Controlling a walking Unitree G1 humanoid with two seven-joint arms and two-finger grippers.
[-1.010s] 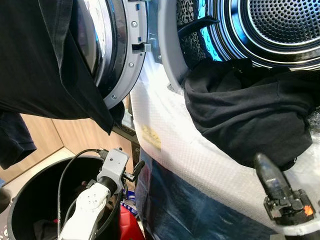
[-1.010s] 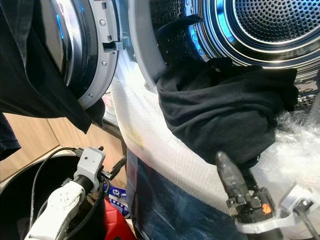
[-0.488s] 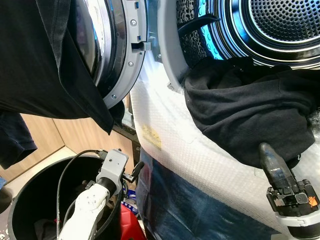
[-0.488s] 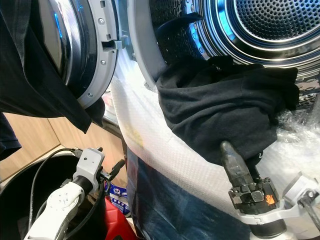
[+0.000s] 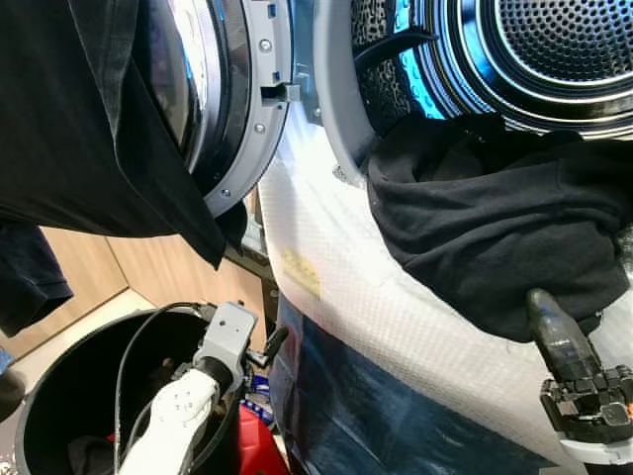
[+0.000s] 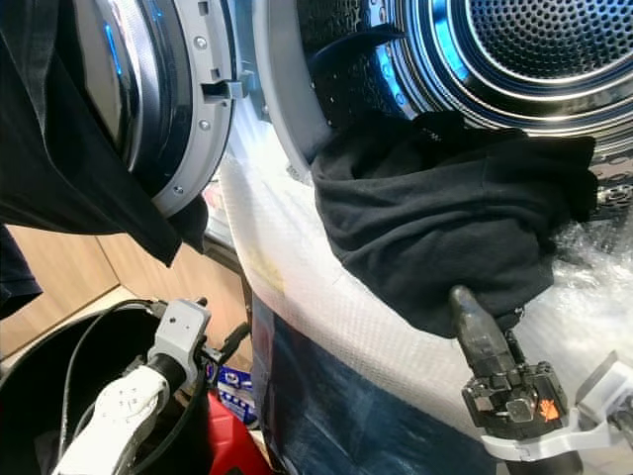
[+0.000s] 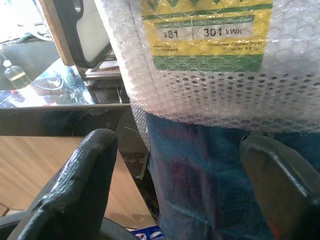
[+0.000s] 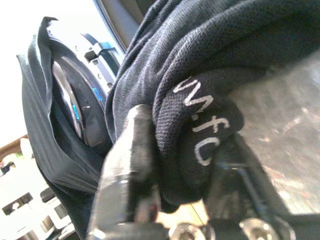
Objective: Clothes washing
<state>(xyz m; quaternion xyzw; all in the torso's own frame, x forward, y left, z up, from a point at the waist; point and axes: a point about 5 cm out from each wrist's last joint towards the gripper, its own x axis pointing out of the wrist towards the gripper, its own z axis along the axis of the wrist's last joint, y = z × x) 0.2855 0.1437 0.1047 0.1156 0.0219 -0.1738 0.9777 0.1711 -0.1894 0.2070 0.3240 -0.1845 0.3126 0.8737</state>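
A black garment [image 5: 495, 228] hangs out of the washer's drum [image 5: 564, 49] and over the bubble-wrapped front [image 5: 376, 297]. My right gripper [image 5: 552, 319] reaches up to its lower hem. In the right wrist view the fingers [image 8: 127, 165] are shut on a fold of this cloth [image 8: 200, 100], which bears white letters. My left gripper [image 5: 269, 344] hangs low beside the machine's front, above a black basket [image 5: 30, 406]. It is open with nothing between its fingers [image 7: 75, 185]. A second black garment [image 5: 89, 129] is draped over the open door [image 5: 232, 89].
The round door stands open to the left of the drum. A yellow energy label [image 7: 207, 35] sits under the bubble wrap. A red item [image 5: 252, 435] lies on the floor between basket and machine. A wooden panel [image 5: 148, 267] is behind.
My right gripper has moved right and a little up, until its tip is in the garment's lower hem. The left arm has sunk slightly.
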